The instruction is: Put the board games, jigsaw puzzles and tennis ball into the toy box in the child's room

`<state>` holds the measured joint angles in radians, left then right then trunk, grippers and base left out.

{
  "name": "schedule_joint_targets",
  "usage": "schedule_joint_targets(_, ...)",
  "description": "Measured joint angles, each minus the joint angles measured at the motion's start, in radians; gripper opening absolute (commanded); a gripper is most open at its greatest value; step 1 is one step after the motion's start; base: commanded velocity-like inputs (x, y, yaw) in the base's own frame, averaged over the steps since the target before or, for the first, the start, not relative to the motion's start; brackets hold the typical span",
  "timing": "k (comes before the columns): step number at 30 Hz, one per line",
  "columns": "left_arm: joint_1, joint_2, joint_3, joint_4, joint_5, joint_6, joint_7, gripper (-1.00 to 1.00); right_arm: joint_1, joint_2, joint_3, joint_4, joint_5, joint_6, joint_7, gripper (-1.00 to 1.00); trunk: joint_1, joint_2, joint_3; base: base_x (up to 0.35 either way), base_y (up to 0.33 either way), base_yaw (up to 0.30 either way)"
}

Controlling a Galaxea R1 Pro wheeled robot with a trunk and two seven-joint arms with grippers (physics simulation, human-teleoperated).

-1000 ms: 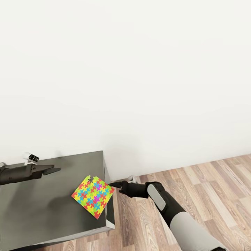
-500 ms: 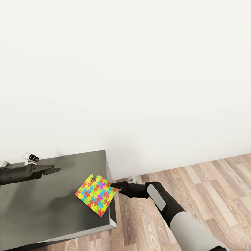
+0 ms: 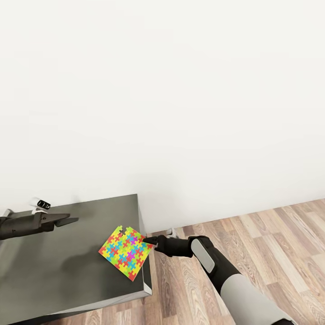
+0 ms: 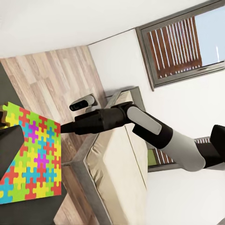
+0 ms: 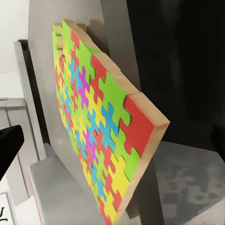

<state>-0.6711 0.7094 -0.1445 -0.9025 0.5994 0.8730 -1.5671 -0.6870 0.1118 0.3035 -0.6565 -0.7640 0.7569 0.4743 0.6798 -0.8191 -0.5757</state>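
dark table lies bare at lower left; jigsaw puzzle blocks its right edge; wood floor open lower right.

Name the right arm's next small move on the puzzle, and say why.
Probably close the right end effector on the jigsaw puzzle. Its corner lies between the open fingers at the table edge, so a grip seems available before lifting.

One jigsaw puzzle, one table, two grippers.

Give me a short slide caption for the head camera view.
Right gripper meets the corner of a colourful jigsaw puzzle at the dark table edge; left gripper hovers.
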Motion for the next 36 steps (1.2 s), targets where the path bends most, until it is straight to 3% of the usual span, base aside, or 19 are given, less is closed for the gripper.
schedule_joint_targets(7,0.000,0.000,0.000,0.000,0.001,0.000,0.000,1.00,0.000,-0.001,0.000,0.000,0.000,-0.001,0.001,1.00,0.019,-0.035,-0.016,0.000,0.000,0.000)
schedule_joint_targets(35,0.000,0.001,0.000,0.001,0.002,0.002,0.000,1.00,0.000,0.000,0.000,0.000,0.000,-0.001,0.001,1.00,0.019,-0.035,-0.016,-0.038,0.075,0.000)
schedule_joint_targets(36,0.000,0.001,0.000,0.001,0.002,0.002,0.000,1.00,0.000,0.000,0.000,0.000,0.000,-0.001,0.001,-1.00,0.019,-0.035,-0.016,-0.005,0.008,0.000)
